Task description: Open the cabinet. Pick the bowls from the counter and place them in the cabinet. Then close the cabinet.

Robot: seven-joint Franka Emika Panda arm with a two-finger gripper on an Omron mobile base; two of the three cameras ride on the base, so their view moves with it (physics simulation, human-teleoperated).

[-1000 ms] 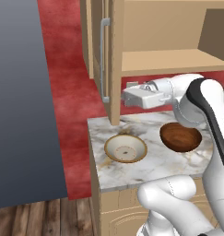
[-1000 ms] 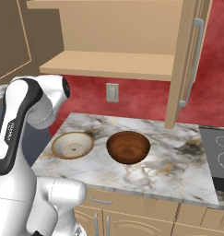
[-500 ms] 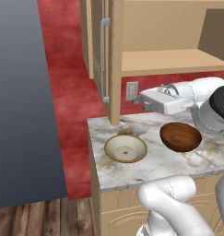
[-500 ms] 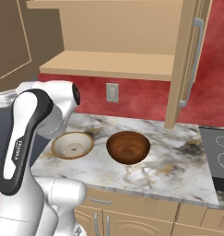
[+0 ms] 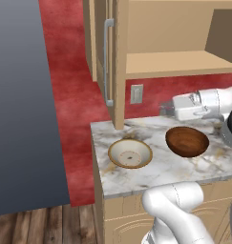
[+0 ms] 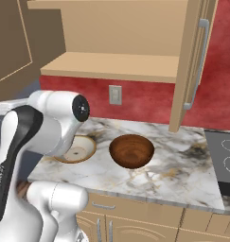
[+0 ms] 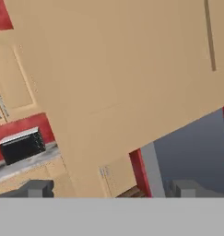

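The cabinet stands open above the counter, both doors swung out and its inner shelf bare. The cream-white bowl sits near the counter's left end, and in the right base view my arm partly hides that bowl. To its right rests the dark reddish-brown bowl. My gripper hovers in front of the counter, short of the bowls, pointing left toward the left door. In the hand view the gripper is open and holds nothing, facing a tan door panel.
The left door's silver bar handle hangs over the counter's back left corner. The right door with its handle juts out over the counter's right part. A wall outlet lies behind the bowls. A stovetop borders the counter.
My hand has swung rightward and slightly down, away from the left door, to a spot in front of the counter, short of the bowls. The jaws stayed open. Both bowls have not moved.
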